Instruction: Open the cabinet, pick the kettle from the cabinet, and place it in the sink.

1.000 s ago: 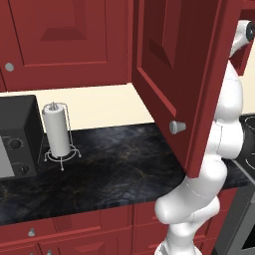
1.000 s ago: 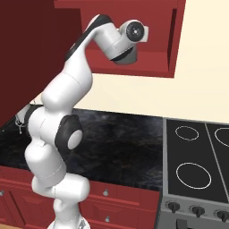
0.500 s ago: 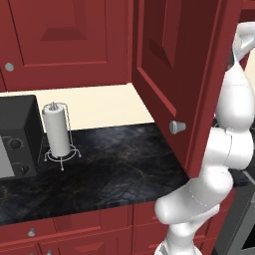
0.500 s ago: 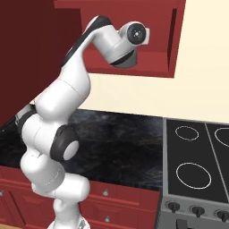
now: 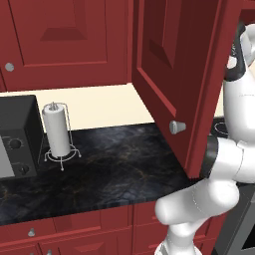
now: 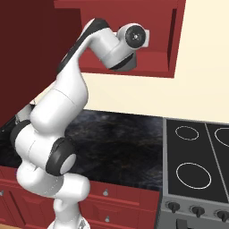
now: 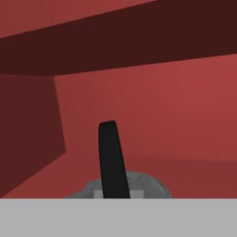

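The cabinet (image 5: 184,74) is open, its red door swung out over the counter with the round silver knob (image 5: 177,126) facing me. My arm reaches up into the cabinet (image 6: 174,40), the hand (image 6: 127,60) at its lower shelf. In the hand view the grey kettle (image 7: 148,187) sits just below the camera against the red back wall. Its black arched handle (image 7: 112,157) rises from between the fingers of my gripper (image 7: 113,193), which is shut on it. The sink is out of view.
A paper towel holder (image 5: 58,130) and a black microwave (image 5: 15,134) stand on the dark stone counter (image 5: 124,169) to the left. A stove (image 6: 197,161) with ring burners lies to the right. The open door hangs close beside my arm.
The arm's elbow and lower links have shifted while the hand has stayed nearly in place inside the cabinet. The door has not moved.
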